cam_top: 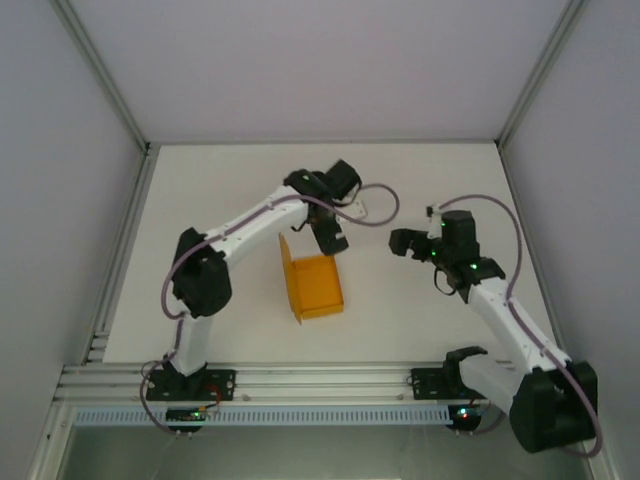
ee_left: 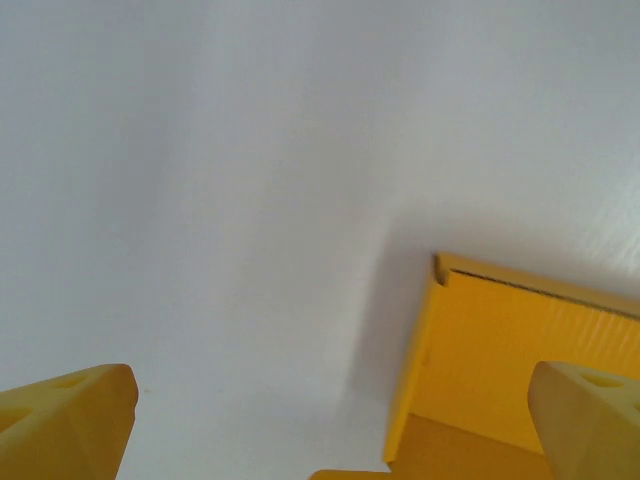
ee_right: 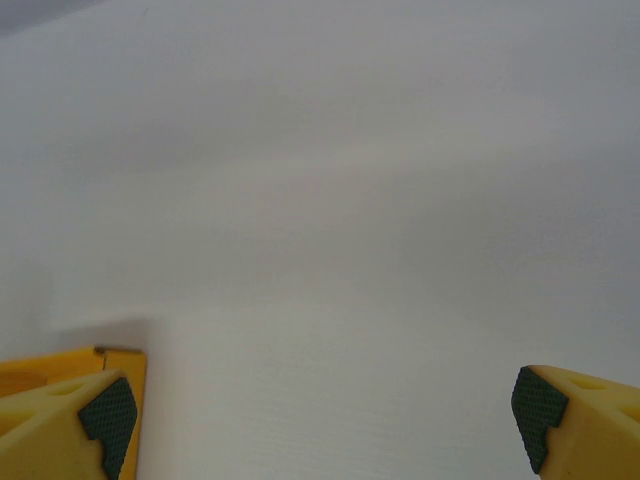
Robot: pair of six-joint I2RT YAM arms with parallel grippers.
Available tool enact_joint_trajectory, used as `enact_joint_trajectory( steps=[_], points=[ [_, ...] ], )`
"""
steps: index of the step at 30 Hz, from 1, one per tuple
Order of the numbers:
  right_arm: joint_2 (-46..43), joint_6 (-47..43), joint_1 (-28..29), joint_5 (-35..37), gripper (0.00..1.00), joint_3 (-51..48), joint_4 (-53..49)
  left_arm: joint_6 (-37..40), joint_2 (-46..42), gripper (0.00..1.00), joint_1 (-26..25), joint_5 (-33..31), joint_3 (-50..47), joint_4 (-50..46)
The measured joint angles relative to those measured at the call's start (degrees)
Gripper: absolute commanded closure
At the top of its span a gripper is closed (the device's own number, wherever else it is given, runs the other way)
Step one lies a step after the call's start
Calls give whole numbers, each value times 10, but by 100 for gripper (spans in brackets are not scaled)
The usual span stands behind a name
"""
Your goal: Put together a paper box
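The table (cam_top: pixel 200 180) lies bare all round; only the paper box (cam_top: pixel 315 285), walls upright, stands mid-table.

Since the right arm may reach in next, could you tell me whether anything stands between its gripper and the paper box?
Nothing visible does. Bare table lies between the open right gripper and the paper box. The left gripper hangs at the box's far edge, close to that path but seemingly not across it.
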Motion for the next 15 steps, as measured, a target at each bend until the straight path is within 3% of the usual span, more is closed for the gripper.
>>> enact_joint_trajectory(
  steps=[4,10,15],
  points=[
    [102,-79,80,-19,1,60,2,-110,-94,1,81,33,-52,87],
    [291,-316,170,-123,2,207,-49,-301,-281,1,256,92,-274,233],
    [441,-502,225,-162,12,341,-142,-389,-401,1,301,115,-486,293]
  ],
)
